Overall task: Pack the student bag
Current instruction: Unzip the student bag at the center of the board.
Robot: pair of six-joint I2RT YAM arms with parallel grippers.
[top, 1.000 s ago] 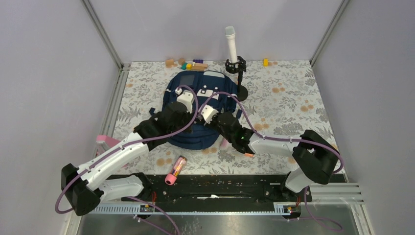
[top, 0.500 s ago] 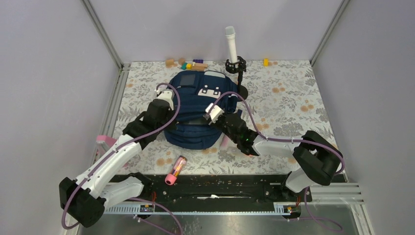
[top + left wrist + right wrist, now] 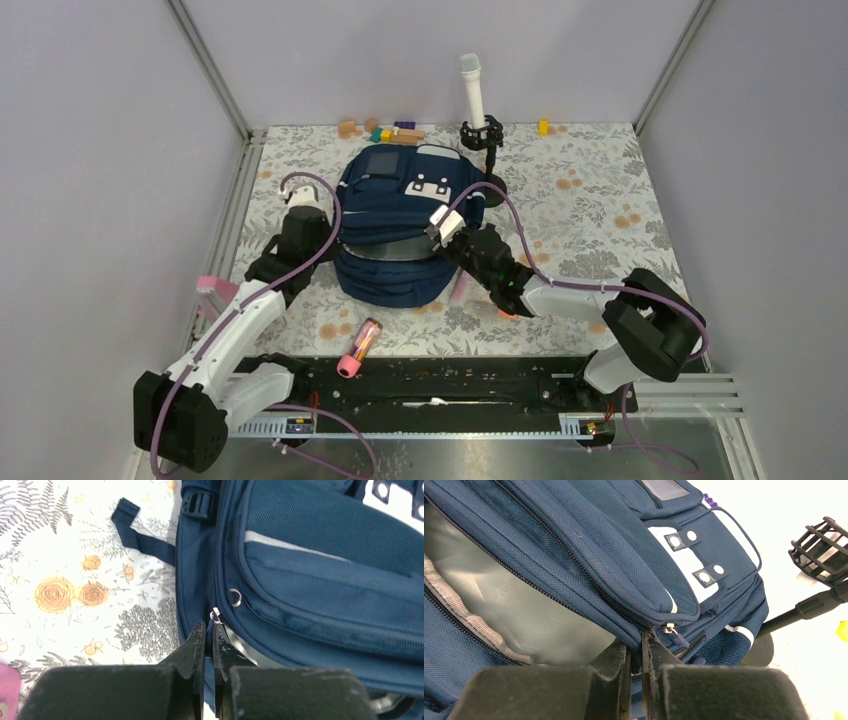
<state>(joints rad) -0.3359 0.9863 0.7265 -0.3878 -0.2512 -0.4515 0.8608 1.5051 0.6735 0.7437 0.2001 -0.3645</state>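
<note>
Left gripper (image 3: pixel 209 630): pressed together at the bag's left side, pinching the small zipper pull (image 3: pixel 215 614), as far as I can judge.
Right gripper (image 3: pixel 636 639): pressed together against the right-hand seam, just beside a second zipper pull (image 3: pixel 669 629). I cannot tell whether it holds fabric.
Student bag (image 3: pixel 385 195): flat in the middle of the desk (image 3: pixel 580 200), main compartment parted, grey lining (image 3: pixel 499 605) showing.
Risk, slip: the pull is tiny and held at the very tips, so I judge a sideways tug could pop it free.
Risk, drag: if the zipper binds, pulling would slide the whole bag instead of opening it.
Risk, stand: the microphone stand (image 3: pixel 490 150) sits just beside the bag's far right corner, and a shifting bag could tip it.
Count: one bag, two zipper pulls seen, one stand, one pink tube (image 3: pixel 360 340) near the front, and one yellow block (image 3: pixel 543 126) apart from a block cluster (image 3: pixel 395 130) too small to count.
</note>
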